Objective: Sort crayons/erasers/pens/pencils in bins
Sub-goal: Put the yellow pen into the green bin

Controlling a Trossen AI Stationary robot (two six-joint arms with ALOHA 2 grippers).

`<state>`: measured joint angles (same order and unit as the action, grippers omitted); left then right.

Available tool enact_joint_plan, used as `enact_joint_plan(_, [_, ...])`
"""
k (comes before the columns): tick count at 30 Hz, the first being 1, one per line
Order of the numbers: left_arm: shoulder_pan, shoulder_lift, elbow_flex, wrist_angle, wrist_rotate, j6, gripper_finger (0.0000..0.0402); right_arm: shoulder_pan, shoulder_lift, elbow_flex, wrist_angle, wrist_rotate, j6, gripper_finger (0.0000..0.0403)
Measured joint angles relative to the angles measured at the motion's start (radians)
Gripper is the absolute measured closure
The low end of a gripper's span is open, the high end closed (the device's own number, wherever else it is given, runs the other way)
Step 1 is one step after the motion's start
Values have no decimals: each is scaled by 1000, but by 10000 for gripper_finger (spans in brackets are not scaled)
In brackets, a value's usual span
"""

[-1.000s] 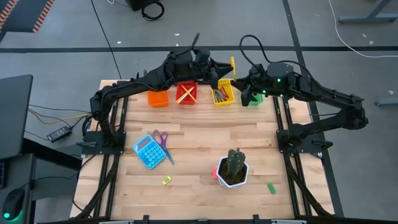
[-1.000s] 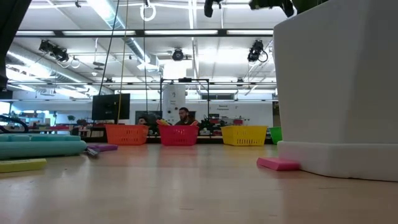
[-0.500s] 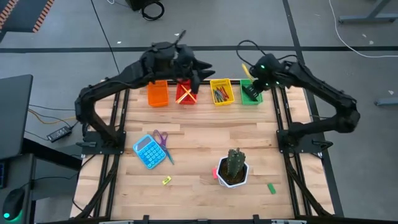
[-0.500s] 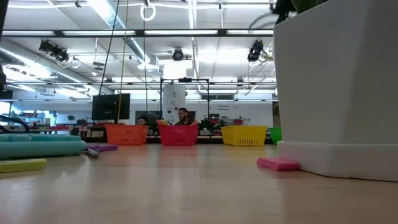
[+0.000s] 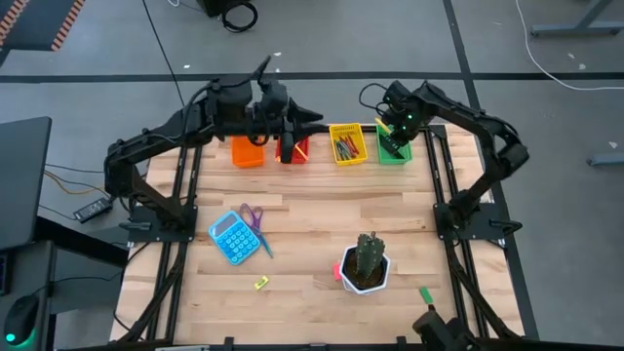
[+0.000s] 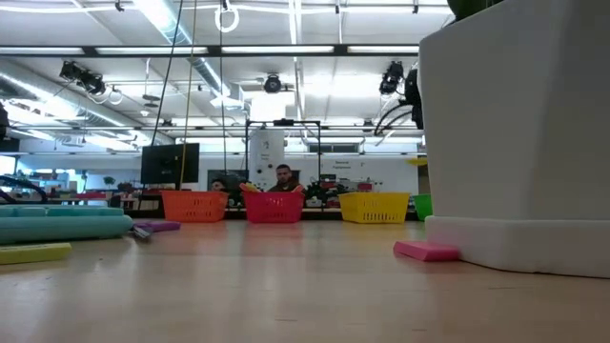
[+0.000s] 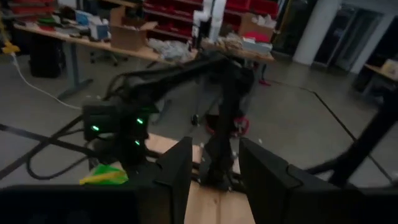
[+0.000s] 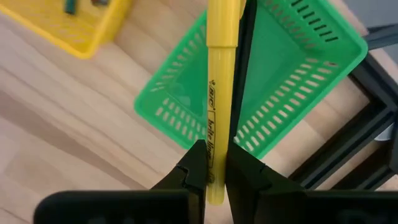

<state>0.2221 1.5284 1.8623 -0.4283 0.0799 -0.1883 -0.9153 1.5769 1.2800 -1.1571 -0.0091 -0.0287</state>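
Note:
Four bins stand in a row at the table's far edge: orange (image 5: pixel 247 153), red (image 5: pixel 291 148), yellow (image 5: pixel 346 143) and green (image 5: pixel 395 148). My right gripper (image 5: pixel 390 132) hangs over the green bin (image 8: pixel 273 93), pointing down, shut on a yellow pen (image 8: pixel 216 74). My left gripper (image 5: pixel 292 117) is held level above the red bin, open (image 7: pixel 214 180), with nothing between its fingers. A yellow-green eraser (image 5: pixel 260 283), a pink eraser (image 6: pixel 426 251) and a green eraser (image 5: pixel 425 293) lie flat on the near half of the table. My right gripper pinches the yellow pen's printed barrel (image 8: pixel 213 152) between its two fingers, close to one end. The fingers come from above. The rest of the pen reaches out past the fingertips over the green bin's far left corner, lifted clear of bin and table.
A blue calculator (image 5: pixel 231 237) and purple-handled scissors (image 5: pixel 253 219) lie left of centre. A white cactus pot (image 5: pixel 365 265) stands near the front, filling the right of the low view (image 6: pixel 515 133). The yellow bin holds several sticks. Bare wood lies between the bins and these things.
My left gripper has drawn back from over the yellow bin toward the table's left, to above the red bin. My right gripper has swung toward the table's right, tipped to point down and sunk over the green bin, carrying the yellow pen.

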Motion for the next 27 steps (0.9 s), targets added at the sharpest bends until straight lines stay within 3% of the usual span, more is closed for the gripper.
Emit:
enact_joint_plan(13, [-37, 2, 0, -100, 0, 70, 289, -75, 92, -17, -24, -14, 26, 354])
enact_joint_plan(20, [-36, 1, 0, -100, -1, 70, 302, -85, 93, -137, 56, -33, 9, 354])
enact_joint_plan(27, [-37, 1, 0, -100, 0, 70, 318, -85, 93, -166, 134, -33, 17, 354])
